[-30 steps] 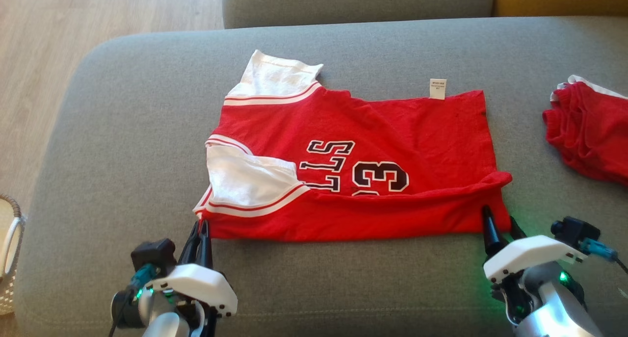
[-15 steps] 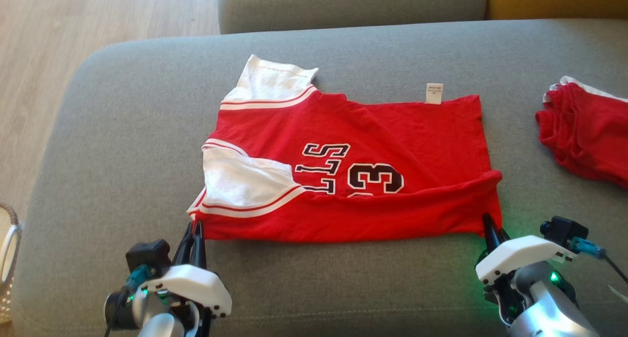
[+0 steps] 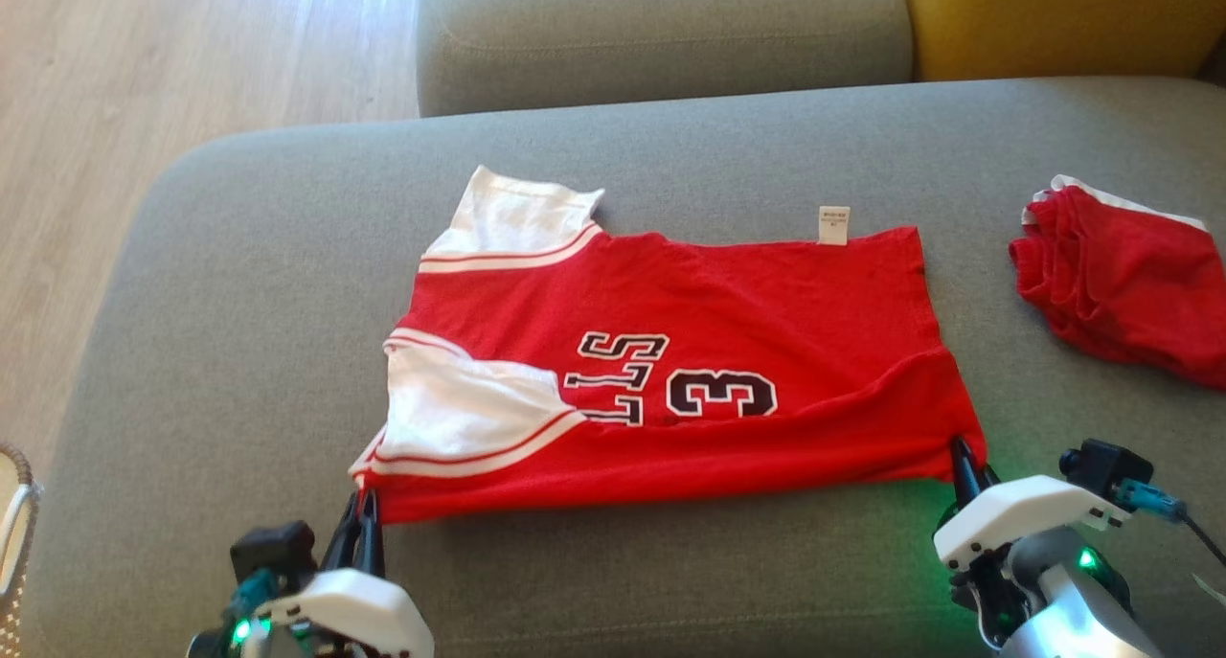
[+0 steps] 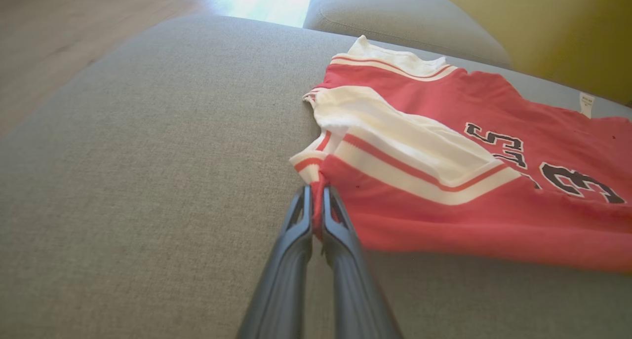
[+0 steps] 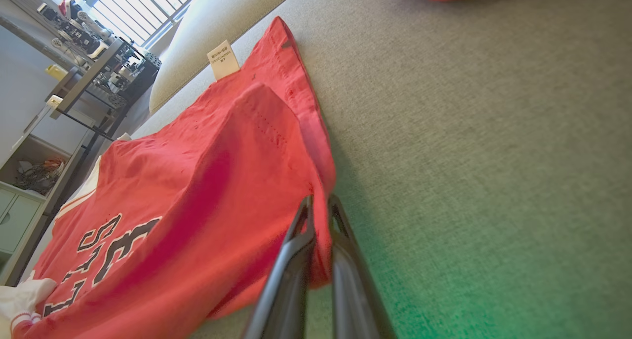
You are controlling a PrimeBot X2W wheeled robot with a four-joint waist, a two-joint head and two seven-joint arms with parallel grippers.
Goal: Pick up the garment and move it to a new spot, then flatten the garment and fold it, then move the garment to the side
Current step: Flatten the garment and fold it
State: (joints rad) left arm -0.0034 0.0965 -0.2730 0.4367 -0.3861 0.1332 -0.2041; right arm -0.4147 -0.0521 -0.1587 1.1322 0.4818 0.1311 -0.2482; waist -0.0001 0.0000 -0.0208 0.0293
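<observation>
The left pincer and right pincer are each showing two long, dark, tapering fingers. White angular shells are capping both wrists (small dark screw holes are dotting their edges). A black camera block is wearing a teal plug trailing a black cable. A green light is glowing on the silvery forearm.

The left gripper is low, near the front edge of the sofa seat. Its two dark fingers are pressed tight together, pinching the near left corner of the red shirt. The right gripper pinches the near right corner the same way. Both point away from the robot.
</observation>
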